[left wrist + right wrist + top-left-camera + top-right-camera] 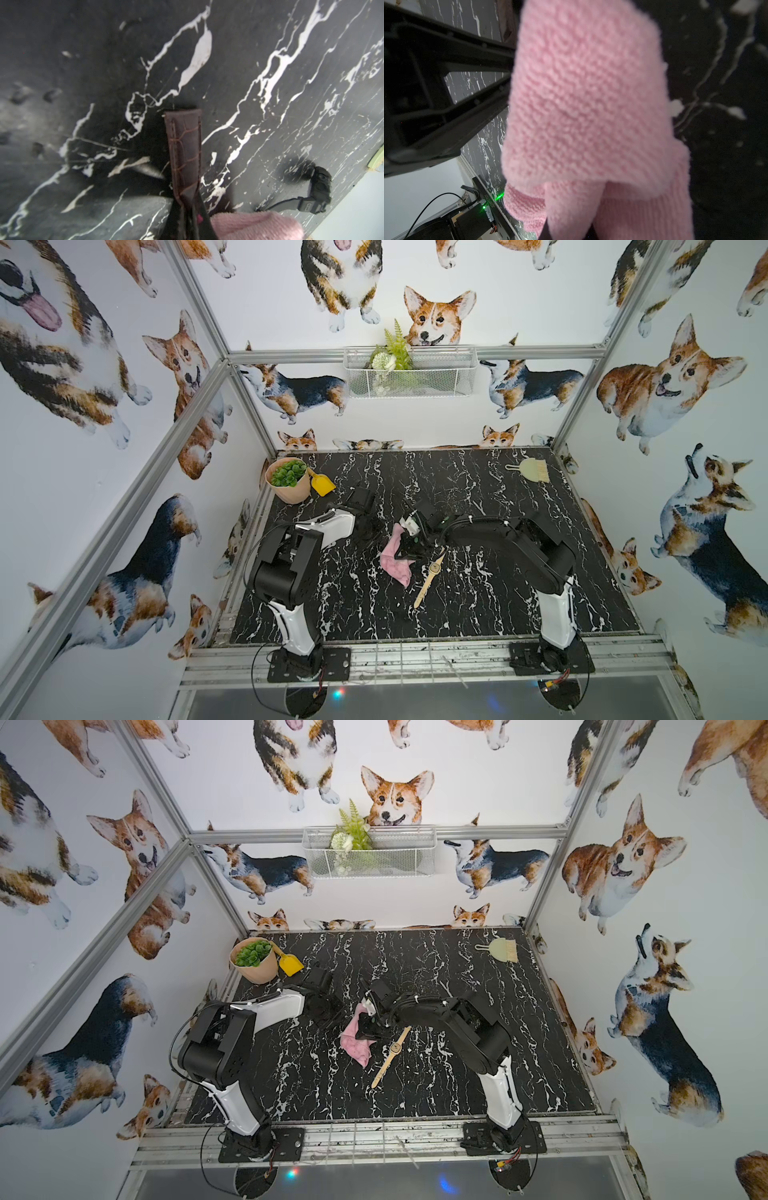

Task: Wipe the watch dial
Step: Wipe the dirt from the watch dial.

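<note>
Watch lies flat on the black marble tabletop, pale dial up, tan strap stretched out. Just beside it, my right pincer is clamped tight on a pink cloth that drapes below it. My left pincer, all but closed, grips a dark brown leather strap; what the strap belongs to I cannot tell.

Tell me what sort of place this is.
Probably a staged robot test cell, not a home: aluminium frame, corgi-print walls, and two robot arms bolted to a rail beside the marble-look tabletop.
</note>
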You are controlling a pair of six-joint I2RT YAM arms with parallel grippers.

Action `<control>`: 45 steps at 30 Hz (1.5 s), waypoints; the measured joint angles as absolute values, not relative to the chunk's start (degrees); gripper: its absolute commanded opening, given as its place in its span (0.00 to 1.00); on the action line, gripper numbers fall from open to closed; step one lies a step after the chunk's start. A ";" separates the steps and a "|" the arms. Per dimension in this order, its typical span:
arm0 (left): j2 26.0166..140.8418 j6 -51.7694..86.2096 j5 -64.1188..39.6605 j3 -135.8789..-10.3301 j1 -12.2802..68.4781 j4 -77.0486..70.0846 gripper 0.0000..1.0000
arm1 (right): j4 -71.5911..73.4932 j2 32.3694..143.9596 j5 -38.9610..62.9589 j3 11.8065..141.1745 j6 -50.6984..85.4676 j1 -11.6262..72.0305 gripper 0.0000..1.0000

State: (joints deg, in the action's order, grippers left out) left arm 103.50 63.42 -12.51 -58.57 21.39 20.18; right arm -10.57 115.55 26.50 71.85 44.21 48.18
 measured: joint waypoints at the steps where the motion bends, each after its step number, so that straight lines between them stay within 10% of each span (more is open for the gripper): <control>1: 103.61 63.44 -12.51 -58.57 21.39 20.18 0.00 | -9.98 115.28 26.61 71.24 44.27 47.99 0.00; 45: 104.88 63.59 -12.34 -61.41 21.39 23.42 0.00 | -12.67 110.17 24.01 65.30 43.13 46.48 0.00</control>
